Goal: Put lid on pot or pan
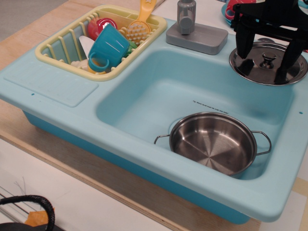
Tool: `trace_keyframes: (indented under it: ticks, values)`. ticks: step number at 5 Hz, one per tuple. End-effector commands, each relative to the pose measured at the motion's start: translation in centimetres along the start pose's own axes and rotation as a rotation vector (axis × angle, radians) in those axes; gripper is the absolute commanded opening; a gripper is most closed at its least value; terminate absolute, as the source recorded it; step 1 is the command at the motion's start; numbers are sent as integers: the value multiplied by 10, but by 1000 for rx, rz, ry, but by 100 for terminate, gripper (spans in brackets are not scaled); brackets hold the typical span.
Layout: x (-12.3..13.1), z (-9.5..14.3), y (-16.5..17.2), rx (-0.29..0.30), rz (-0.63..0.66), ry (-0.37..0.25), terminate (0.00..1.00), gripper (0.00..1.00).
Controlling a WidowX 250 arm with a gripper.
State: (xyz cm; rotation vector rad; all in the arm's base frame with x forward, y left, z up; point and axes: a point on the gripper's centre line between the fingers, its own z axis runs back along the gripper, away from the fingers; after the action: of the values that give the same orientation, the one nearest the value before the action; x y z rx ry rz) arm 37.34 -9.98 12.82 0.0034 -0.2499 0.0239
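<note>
Straddling lid [267, 63] at sink's [144, 144] back right corner, jaws [263, 60] spread wide, fingers either side of centre knob [265, 59], nothing gripped yet. Pot [212, 143] waits upright in basin, mouth bare, ready for cover. Lift comes first, likely.

You can see the pot [214, 143] is shiny metal, smooth like a mirror, with rings on its bottom. The lid [267, 63] is shiny metal too — even its little knob. The sink [144, 91] looks like smooth blue plastic, a bit dull. The dish rack [62, 45] is yellow plastic — the cup [108, 47] glossy teal plastic. The gripper [263, 60] looks matt black.
</note>
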Motion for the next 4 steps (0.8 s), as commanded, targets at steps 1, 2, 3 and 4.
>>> trace_keyframes:
  ticks: [1,2,3,4]
  values:
    - [11,13,2,-18,-2,-34,0,100]
    - [12,10,2,-13,11,-31,0,0]
    - [14,9,1,-13,15,-20,0,0]
    - [10,9,-1,-15,25,-18,0,0]
